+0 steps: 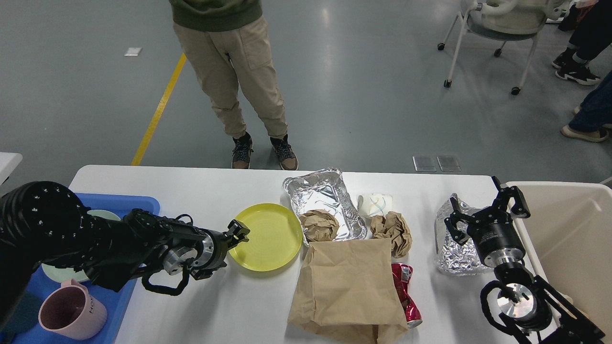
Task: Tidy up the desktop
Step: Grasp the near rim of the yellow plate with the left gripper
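Single head view, looking forward and down, desktop (201,191) close below, grey floor beyond

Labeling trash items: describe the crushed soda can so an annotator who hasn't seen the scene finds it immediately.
On the white desktop, find the big flat brown paper bag near the front edge. The crushed can lies along the bag's right side, partly tucked under it. It is the only red, shiny metal item; its neighbours are brown paper or silver foil.

A: Location type?
B: Indoor lab or test hall: grey polished floor (373,95), yellow floor line (158,110) far left, wheeled chair (497,28) far right, standing observer (229,71) beyond the desktop (191,186).
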Motion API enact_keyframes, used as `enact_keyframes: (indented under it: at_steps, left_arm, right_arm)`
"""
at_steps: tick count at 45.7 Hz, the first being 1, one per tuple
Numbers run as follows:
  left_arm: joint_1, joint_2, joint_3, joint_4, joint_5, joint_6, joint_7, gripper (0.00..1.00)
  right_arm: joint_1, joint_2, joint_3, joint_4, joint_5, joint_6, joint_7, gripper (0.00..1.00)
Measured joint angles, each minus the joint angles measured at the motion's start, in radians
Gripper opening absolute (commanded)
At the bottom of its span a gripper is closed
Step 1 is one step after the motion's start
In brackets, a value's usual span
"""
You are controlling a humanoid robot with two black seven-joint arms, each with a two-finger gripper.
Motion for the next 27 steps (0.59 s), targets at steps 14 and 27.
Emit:
enact_keyframes:
  at_steps: [14, 27]
  left_arm:
    - [0.006, -0.001, -0.002, -0.003, 0.013, -0.015, -0.001, 0.44]
    - [0.014, -0.001, -0.001, -0.003, 0.016, -0.031, 0.0, 0.2]
  right_arm:
    - [0.0, 0.0, 0.0, 0.0, 0.0, 0.0, 0.0, 1.0]
    - [0.0, 0.0, 0.0, 0.0, 0.0, 0.0, 0.0, 1.0]
